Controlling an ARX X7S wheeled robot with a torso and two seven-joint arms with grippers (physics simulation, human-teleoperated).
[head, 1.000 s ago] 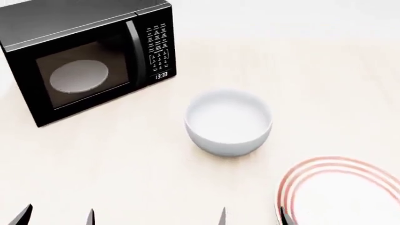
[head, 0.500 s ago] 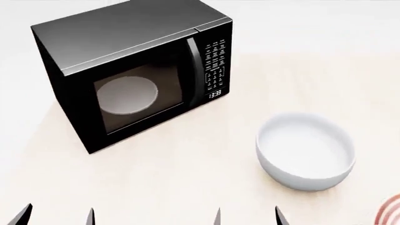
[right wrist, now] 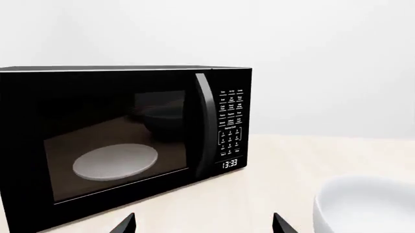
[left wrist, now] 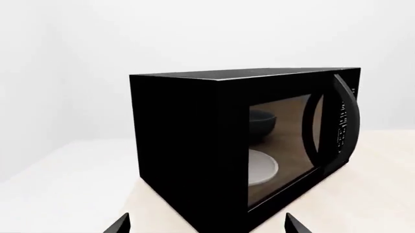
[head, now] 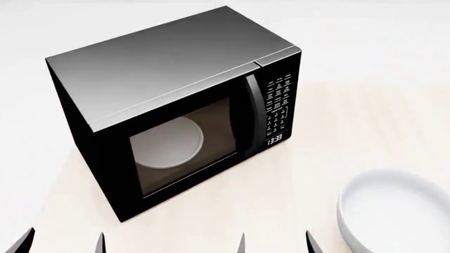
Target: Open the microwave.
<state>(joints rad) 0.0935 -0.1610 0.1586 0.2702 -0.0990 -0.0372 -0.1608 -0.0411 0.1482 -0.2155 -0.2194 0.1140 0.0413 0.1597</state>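
The microwave sits closed on the table at about 11 o'clock in the head view, long axis running 8 to 2, door turned toward 5, handle upright. Left gripper and right gripper both gape, empty. A white bowl lies at 4 o'clock.

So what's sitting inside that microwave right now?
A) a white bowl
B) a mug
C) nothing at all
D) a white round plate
D: through the glass door of the closed microwave, a flat white turntable plate lies inside; the white bowl stands outside it on the table.
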